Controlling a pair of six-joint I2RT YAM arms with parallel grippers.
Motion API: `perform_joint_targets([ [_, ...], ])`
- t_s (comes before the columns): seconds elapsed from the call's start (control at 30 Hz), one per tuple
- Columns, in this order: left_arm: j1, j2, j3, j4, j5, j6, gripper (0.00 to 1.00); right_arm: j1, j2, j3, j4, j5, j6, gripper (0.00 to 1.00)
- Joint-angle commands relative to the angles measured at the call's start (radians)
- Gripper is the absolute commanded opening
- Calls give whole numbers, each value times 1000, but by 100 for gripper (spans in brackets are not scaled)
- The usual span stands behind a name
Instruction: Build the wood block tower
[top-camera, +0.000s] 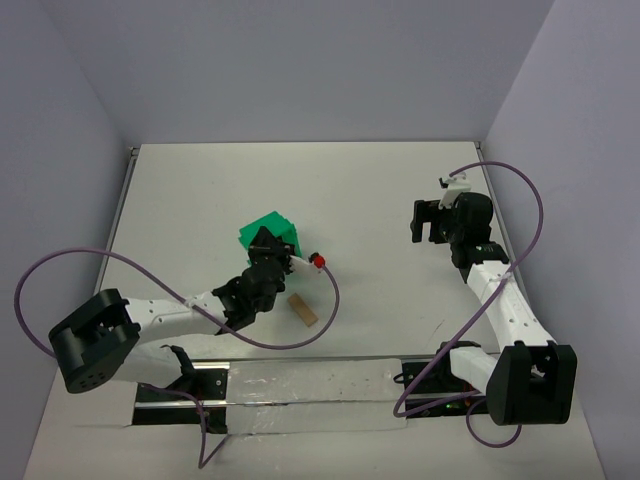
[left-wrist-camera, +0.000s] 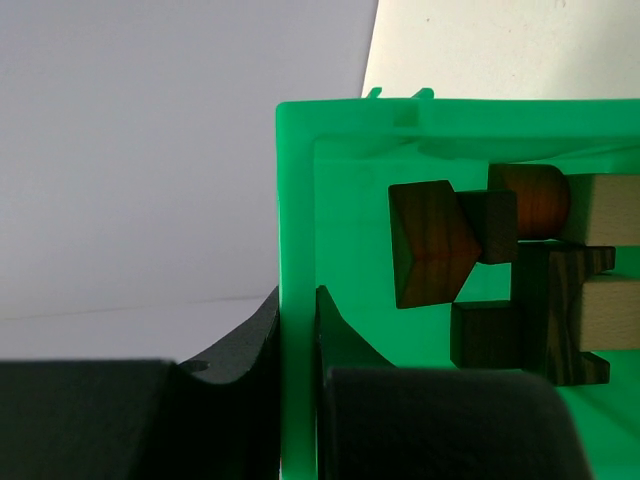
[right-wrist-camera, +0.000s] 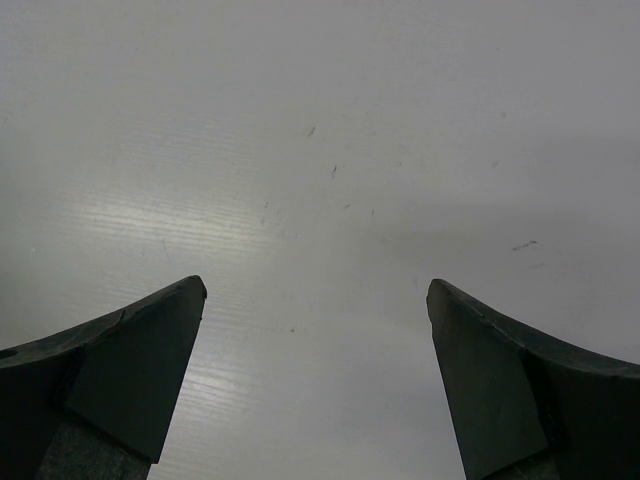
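My left gripper (top-camera: 268, 246) (left-wrist-camera: 298, 302) is shut on the side wall of a green plastic bin (top-camera: 271, 228) (left-wrist-camera: 296, 200), one finger inside and one outside. In the left wrist view, loose wooden blocks lie in the bin: a dark brown wedge-shaped piece (left-wrist-camera: 430, 240), a reddish-brown round piece (left-wrist-camera: 536, 198), tan blocks (left-wrist-camera: 610, 208) and a dark notched piece (left-wrist-camera: 560, 310). One tan bar (top-camera: 302, 308) lies on the table just right of my left wrist. No stacked wood block tower is in view. My right gripper (top-camera: 428, 222) (right-wrist-camera: 315, 290) hangs open over bare table at the right.
A small red and white piece is part of my left wrist. Purple cables (top-camera: 330, 300) loop from both arms over the table. Grey walls close the back and sides. A metal strip (top-camera: 300, 378) runs along the near edge.
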Motion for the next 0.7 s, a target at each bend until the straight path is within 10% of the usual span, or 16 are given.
perform_joint_targets([
  [0.0, -17, 6, -14, 176, -28, 88, 0, -6, -20, 60, 8, 4, 2, 100],
  [0.67, -33, 131, -97, 578, -64, 329, 0, -5, -8, 65, 4, 6, 6, 100],
])
